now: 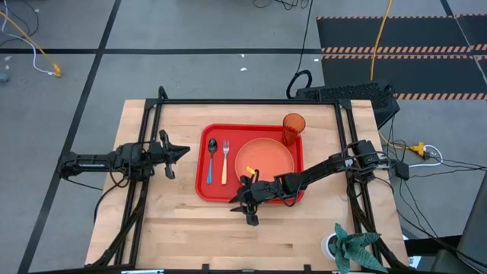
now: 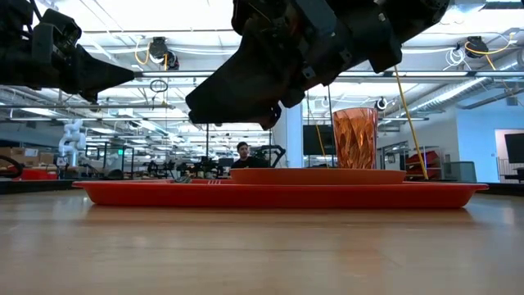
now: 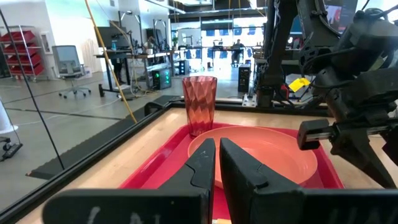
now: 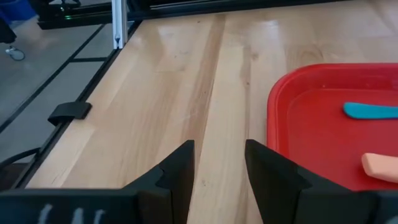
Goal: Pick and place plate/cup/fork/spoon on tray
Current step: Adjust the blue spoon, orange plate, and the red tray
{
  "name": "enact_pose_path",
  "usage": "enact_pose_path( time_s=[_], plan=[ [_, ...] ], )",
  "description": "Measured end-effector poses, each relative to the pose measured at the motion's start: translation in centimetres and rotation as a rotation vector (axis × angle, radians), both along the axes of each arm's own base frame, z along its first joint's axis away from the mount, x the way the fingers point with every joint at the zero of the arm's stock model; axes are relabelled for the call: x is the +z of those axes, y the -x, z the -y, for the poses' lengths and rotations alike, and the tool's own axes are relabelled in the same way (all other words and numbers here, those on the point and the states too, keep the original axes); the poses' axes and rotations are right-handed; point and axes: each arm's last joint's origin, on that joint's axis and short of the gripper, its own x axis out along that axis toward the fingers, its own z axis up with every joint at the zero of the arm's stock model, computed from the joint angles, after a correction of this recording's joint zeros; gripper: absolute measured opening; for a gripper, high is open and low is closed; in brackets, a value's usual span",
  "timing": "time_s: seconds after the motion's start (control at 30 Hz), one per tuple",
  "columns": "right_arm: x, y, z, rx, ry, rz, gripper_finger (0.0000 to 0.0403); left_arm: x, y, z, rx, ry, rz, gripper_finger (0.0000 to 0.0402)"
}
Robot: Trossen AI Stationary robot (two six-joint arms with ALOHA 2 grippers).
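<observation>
The red tray lies at the table's middle. On it lie the orange plate, the amber cup upright at the tray's far right corner, the blue-handled spoon and the orange-handled fork side by side on its left part. My right gripper is open and empty, above the tray's near edge, pointing toward the table's left; its wrist view shows the tray's corner and both handle ends. My left gripper is shut and empty, left of the tray, pointing at it.
Black frame rails run along the table's far, left and right sides. A green and white object sits at the near right corner. Bare wood lies near and left of the tray. A person is far off in the room.
</observation>
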Motion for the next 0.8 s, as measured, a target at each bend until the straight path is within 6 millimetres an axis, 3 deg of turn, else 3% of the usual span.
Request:
enact_pose_path(
  time_s=[0.5, 0.8],
  plan=[
    [-1.0, 0.6, 0.2, 0.028, 0.078, -0.103, 0.0134, 0.0, 0.0, 0.0, 0.000, 0.000, 0.000, 0.0028],
    [-1.9, 1.3, -0.2, 0.043, 0.105, -0.206, 0.0085, 0.0, 0.0, 0.0, 0.000, 0.000, 0.000, 0.0028]
  ],
)
